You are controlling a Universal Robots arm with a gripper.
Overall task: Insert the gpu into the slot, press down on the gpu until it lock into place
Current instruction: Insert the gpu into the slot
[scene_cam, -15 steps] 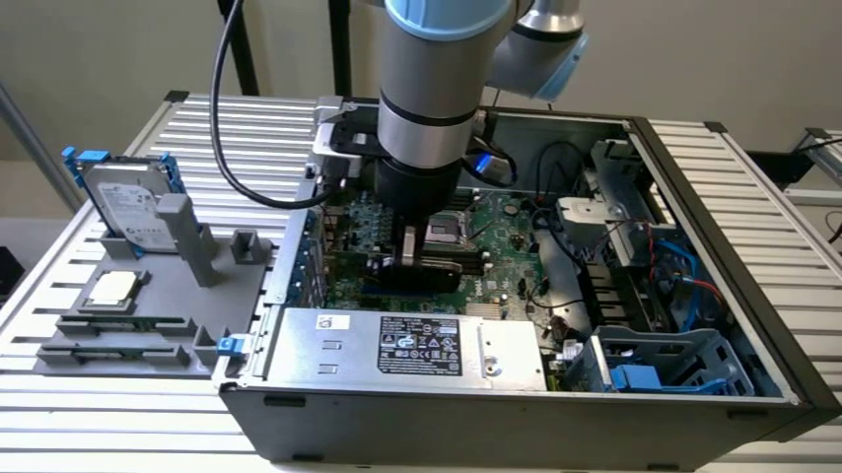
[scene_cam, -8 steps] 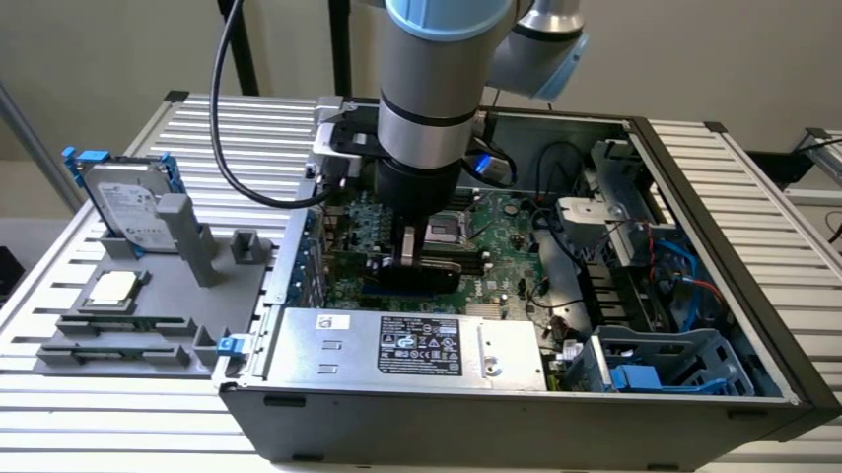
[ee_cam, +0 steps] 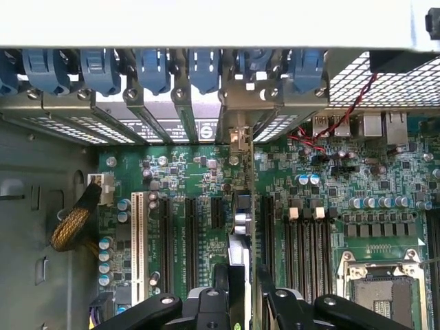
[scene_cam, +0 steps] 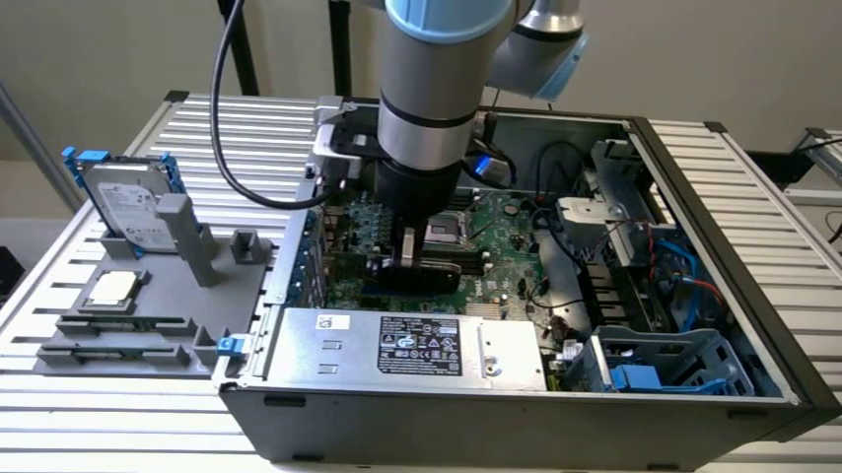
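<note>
The gpu (scene_cam: 418, 279) is a black card standing on edge over the green motherboard (scene_cam: 507, 256) inside the open computer case. My gripper (scene_cam: 410, 258) comes straight down onto it, its fingers closed on the card's two faces. In the wrist view the gpu (ee_cam: 238, 234) appears edge-on, running from between my black fingers (ee_cam: 220, 285) up to its metal bracket (ee_cam: 237, 103) at the case's rear wall. My gripper (ee_cam: 242, 292) straddles the card there. The slot lies hidden beneath the card.
Black expansion slots (ee_cam: 191, 234) and memory slots (ee_cam: 309, 240) flank the card. The CPU socket (ee_cam: 385, 289) is close by. Blue bracket clips (ee_cam: 151, 69) line the rear wall. A power supply (scene_cam: 408, 345) fills the case's near side. A hard drive (scene_cam: 132, 202) stands on a grey fixture outside.
</note>
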